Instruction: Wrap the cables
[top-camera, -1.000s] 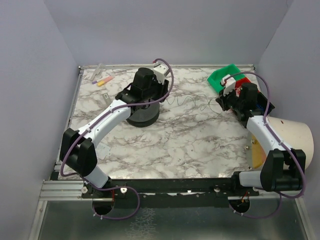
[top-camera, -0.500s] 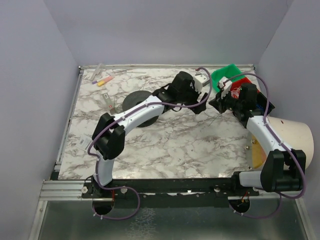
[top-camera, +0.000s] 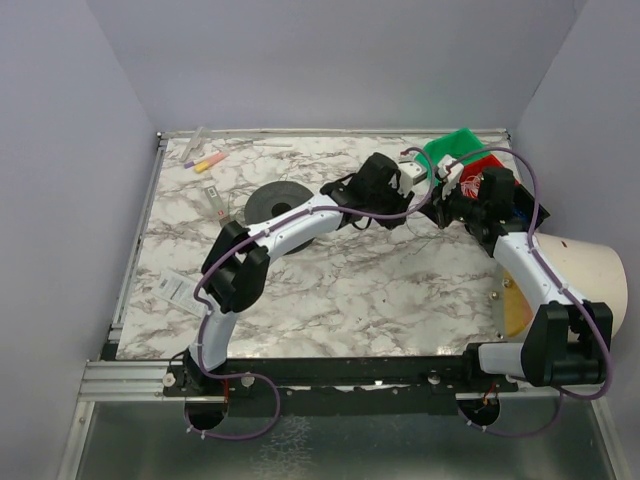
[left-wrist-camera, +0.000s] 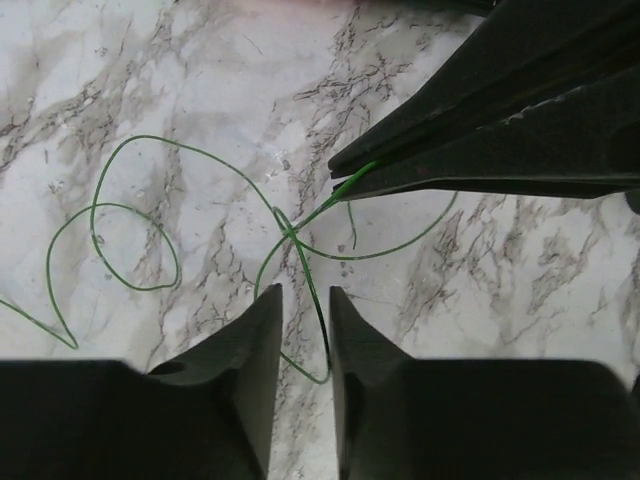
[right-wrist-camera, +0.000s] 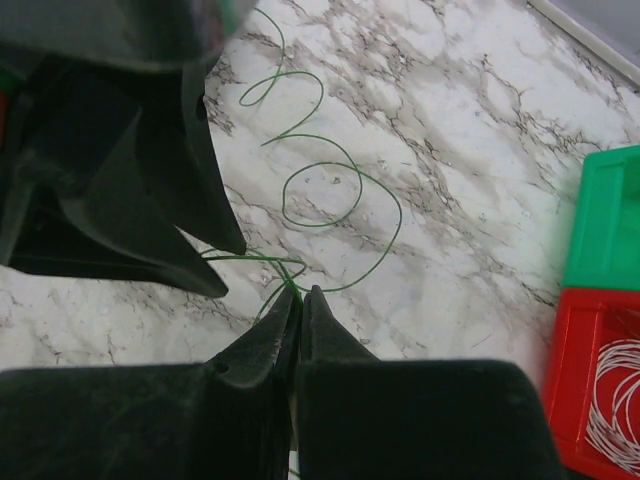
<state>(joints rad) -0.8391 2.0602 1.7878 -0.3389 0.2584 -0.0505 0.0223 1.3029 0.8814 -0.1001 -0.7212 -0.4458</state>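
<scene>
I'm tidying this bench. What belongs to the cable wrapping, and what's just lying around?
Job: green wire, right gripper pinching it, left gripper straddling it, red bin of coils.
Lying about: markers, paper tag, white bucket.

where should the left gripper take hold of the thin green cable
Grip the straight run of the cable beside where its strands cross, close to the end pinched in the shut right gripper. Come in at a slant from the side: it hangs in the air above the marble table, and the left gripper straddles that run, jaws apart.
</scene>
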